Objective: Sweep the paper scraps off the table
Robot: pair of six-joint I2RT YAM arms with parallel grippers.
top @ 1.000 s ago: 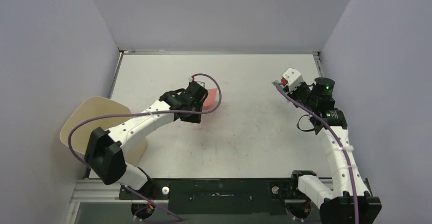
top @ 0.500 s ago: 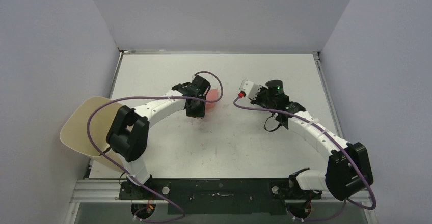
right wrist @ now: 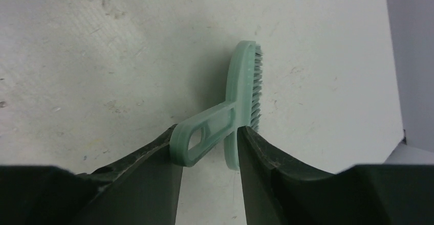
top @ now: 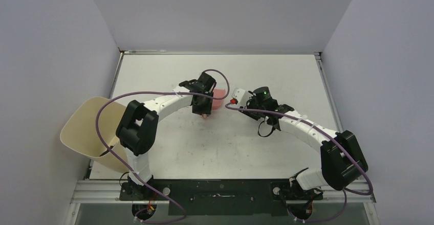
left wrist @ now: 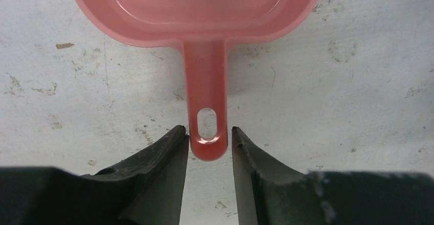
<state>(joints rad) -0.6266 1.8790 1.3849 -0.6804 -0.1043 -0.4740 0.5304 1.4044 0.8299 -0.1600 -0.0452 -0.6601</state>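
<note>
No paper scraps show in any view. The pink dustpan point(left wrist: 199, 10) lies flat on the white table point(top: 266, 148), near the middle in the top view point(top: 220, 94). My left gripper point(left wrist: 207, 129) is open. Its fingertips stand on either side of the end of the dustpan's handle point(left wrist: 204, 82), with a thin gap on each side. My right gripper point(right wrist: 207, 129) is opening around the teal brush point(right wrist: 244, 82). The handle lies slantwise between the fingers, and the bristles point right, low over the table.
A beige round-cornered bin point(top: 84, 128) stands off the table's left edge. Grey walls close the table in at the back and on both sides. Both arms reach in to the middle, with their wrists close together.
My left arm has carried the dustpan right and set it flat on the table. My right arm has swung from the far right to the middle, close to the dustpan.
</note>
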